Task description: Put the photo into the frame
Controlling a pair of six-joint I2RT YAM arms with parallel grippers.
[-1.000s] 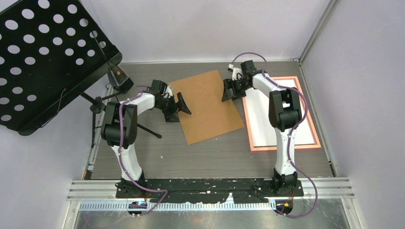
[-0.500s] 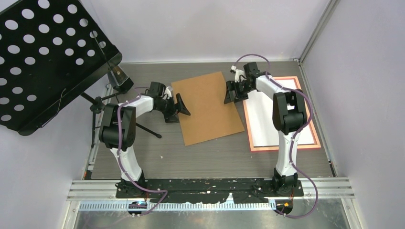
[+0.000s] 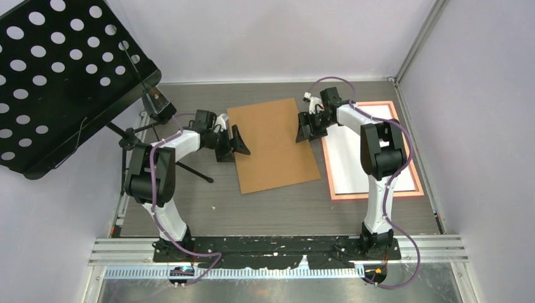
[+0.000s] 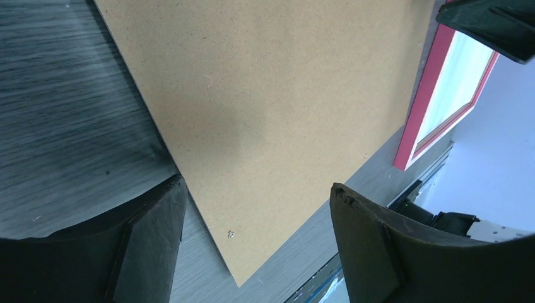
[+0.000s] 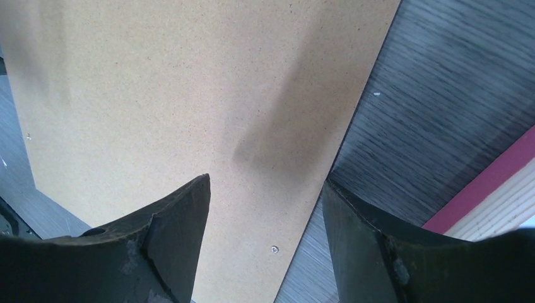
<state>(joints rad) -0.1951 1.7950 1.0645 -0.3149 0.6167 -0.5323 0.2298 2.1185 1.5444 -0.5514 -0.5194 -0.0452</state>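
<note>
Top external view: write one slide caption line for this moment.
Left gripper and right gripper, both open, flank the brown board; the frame lies to its right.

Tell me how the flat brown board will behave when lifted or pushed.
The flat brown board looks thin and rigid, so it would probably lift stiffly. Lying flush on the grey table, it may slide when pushed; its edge looks hard to catch.
</note>
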